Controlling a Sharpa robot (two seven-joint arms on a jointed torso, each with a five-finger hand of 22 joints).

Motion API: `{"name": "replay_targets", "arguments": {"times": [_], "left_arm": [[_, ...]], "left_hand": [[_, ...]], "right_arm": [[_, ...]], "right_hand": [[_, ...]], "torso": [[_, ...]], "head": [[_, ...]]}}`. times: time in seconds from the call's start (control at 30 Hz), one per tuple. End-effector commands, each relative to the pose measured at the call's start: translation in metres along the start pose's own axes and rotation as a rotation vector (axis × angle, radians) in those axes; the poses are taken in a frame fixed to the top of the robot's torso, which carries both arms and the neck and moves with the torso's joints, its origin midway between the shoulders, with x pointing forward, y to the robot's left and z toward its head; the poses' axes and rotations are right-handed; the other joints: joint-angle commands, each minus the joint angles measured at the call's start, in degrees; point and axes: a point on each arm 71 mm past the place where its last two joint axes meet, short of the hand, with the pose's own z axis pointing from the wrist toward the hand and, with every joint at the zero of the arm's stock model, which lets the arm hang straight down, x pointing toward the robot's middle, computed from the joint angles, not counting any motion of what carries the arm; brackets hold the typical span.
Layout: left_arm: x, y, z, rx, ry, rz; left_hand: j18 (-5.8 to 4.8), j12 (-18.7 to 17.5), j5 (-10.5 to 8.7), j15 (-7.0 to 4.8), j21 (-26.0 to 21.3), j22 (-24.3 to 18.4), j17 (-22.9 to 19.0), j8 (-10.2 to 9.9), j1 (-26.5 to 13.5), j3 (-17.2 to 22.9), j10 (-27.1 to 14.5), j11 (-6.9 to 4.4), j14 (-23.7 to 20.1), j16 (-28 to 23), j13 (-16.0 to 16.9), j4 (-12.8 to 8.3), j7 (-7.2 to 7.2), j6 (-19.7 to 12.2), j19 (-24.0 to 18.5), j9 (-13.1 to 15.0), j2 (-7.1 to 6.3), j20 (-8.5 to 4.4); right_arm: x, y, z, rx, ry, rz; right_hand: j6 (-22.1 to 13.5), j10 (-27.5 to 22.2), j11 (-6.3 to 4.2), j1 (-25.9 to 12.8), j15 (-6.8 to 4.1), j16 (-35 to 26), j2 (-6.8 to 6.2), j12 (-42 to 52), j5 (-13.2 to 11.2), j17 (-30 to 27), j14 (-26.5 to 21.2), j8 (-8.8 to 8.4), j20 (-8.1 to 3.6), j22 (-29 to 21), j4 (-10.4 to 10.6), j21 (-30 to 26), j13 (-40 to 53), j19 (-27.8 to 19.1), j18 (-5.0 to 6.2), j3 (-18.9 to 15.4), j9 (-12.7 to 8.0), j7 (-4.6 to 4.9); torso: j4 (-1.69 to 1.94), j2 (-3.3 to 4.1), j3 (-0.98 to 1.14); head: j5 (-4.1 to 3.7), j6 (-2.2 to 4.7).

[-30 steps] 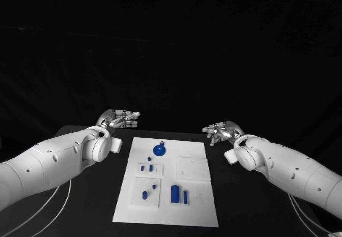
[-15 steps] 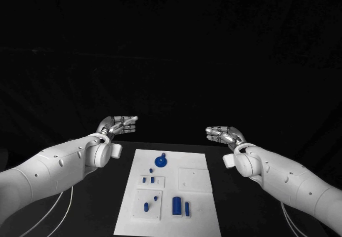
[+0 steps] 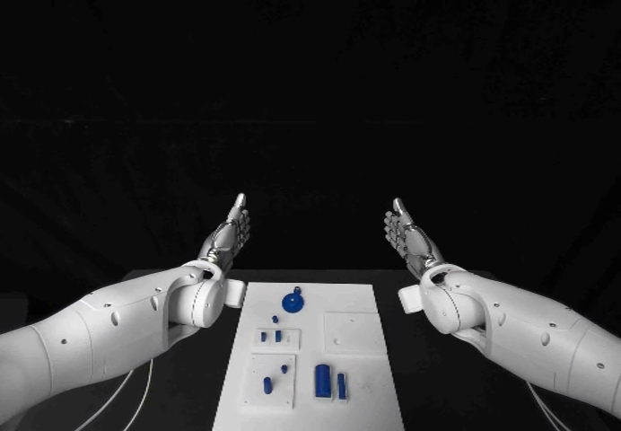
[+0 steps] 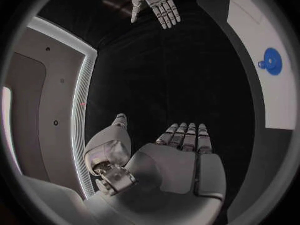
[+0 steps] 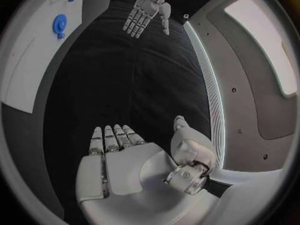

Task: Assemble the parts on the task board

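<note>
Task board (image 3: 310,355) flat on the black surface (image 3: 427,377), midway between the two arms. On it: a round blue part with a knob (image 3: 295,302) near the far end, a tiny blue piece (image 3: 275,319) just below that, two short blue pegs (image 3: 269,337) in a small raised square, a blue peg (image 3: 268,384) in the larger square nearer the robot, and two long blue bars (image 3: 330,381) side by side beside it. A plain white square (image 3: 349,329) with no blue on it. Cannot tell seated from merely resting, so fits a board laid out for assembly as well as one already worked. Left hand (image 3: 228,237) and right hand (image 3: 413,238) raised well above the far edge, fingers straight and close together, holding nothing. No readable writing or brand.
</note>
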Motion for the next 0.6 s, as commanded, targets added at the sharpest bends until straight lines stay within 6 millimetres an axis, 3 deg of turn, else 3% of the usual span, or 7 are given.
{"name": "replay_targets", "arguments": {"times": [0.03, 0.3, 0.6], "left_arm": [[0.009, -0.002, -0.015, 0.043, -0.101, -0.006], [0.036, -0.007, -0.052, 0.056, -0.133, -0.054], [0.044, -0.011, -0.067, 0.059, -0.144, -0.068]], "left_hand": [[-1.29, -0.48, -0.48, -0.47, -0.64, -0.35, -0.25, -0.45, -13.47, 0.51, -6.07, -0.48, -6.16, -0.40, -0.23, -0.06, -0.47, -4.88, -4.89, -0.25, -0.04, -0.60], [-1.29, -0.48, -0.48, -0.47, -0.64, -0.35, -0.25, -0.45, -13.47, 0.51, -6.07, -0.48, -6.16, -0.40, -0.23, -0.06, -0.47, -4.88, -4.89, -0.25, -0.04, -0.60], [-1.29, -0.48, -0.48, -0.47, -0.64, -0.35, -0.25, -0.45, -13.47, 0.51, -6.07, -0.48, -6.16, -0.40, -0.23, -0.06, -0.47, -4.88, -4.89, -0.25, -0.04, -0.60]], "right_arm": [[0.005, 0.015, -0.009, -0.056, -0.131, 0.085], [0.033, 0.029, -0.042, -0.045, -0.162, 0.131], [0.042, 0.031, -0.056, -0.027, -0.174, 0.141]], "right_hand": [[-4.54, -5.36, -0.50, -9.92, -0.50, -0.54, -0.26, -0.52, -0.66, -0.25, -5.35, -0.44, -0.74, -0.31, 1.01, -0.51, -0.26, -3.64, -1.63, -0.65, -0.25, -0.50], [-4.54, -5.36, -0.50, -9.92, -0.50, -0.54, -0.26, -0.52, -0.66, -0.25, -5.35, -0.44, -0.74, -0.31, 1.01, -0.51, -0.26, -3.64, -1.63, -0.65, -0.25, -0.50], [-4.54, -5.36, -0.50, -9.92, -0.50, -0.54, -0.26, -0.52, -0.66, -0.25, -5.35, -0.44, -0.74, -0.31, 1.01, -0.51, -0.26, -3.64, -1.63, -0.65, -0.25, -0.50]], "torso": [[-0.55, -0.35, 0.78], [-0.55, -0.35, 0.78], [-0.55, -0.35, 0.78]], "head": [[0.16, 0.05], [0.16, 0.05], [0.16, 0.05]]}}
